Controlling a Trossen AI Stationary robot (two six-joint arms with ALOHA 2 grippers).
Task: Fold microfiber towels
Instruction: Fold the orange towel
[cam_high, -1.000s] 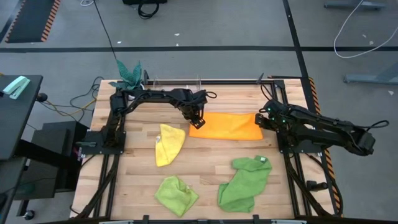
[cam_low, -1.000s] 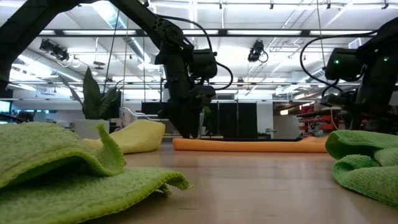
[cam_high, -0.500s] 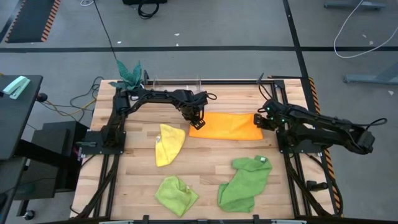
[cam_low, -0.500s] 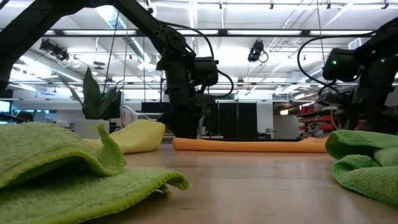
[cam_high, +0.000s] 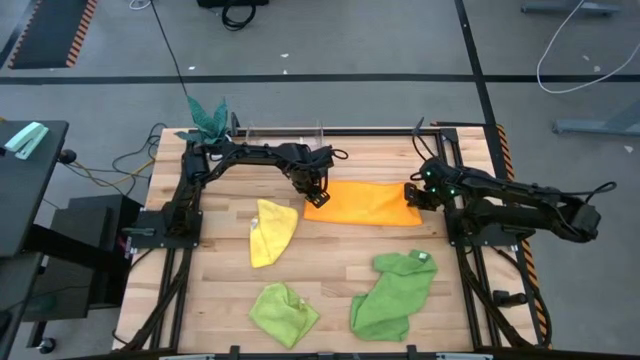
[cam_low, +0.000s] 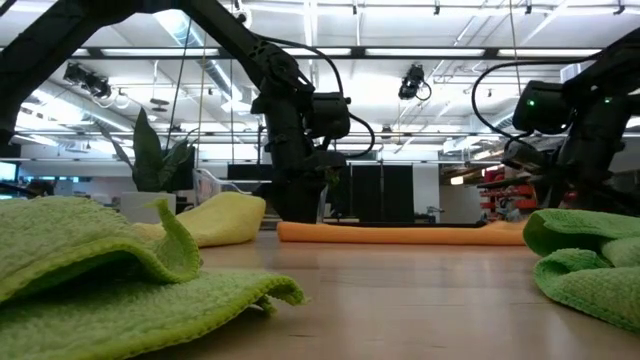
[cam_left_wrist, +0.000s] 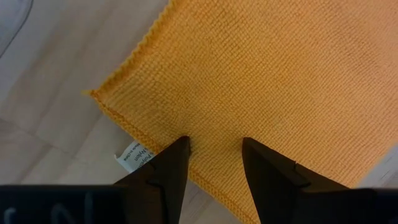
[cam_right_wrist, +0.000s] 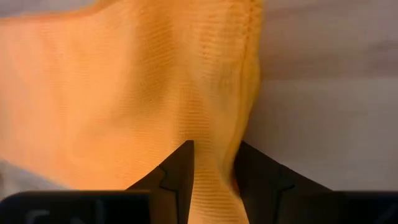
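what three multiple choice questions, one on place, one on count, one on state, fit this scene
1. Where is the orange towel?
A. between the two grippers, at the far side of the table
B. at the near edge, beside the lime towel
C. under the yellow towel

2. How many towels lie on the table?
A. two
B. four
C. six

3. How does the orange towel lie?
A. crumpled in a heap
B. hanging in the air
C. laid flat in a long strip

Answers:
1 A: the left gripper is at one end and the right gripper at the other, jaws astride the cloth.
2 B: orange, yellow, lime and larger green.
3 C: the low view shows it as a thin flat band.
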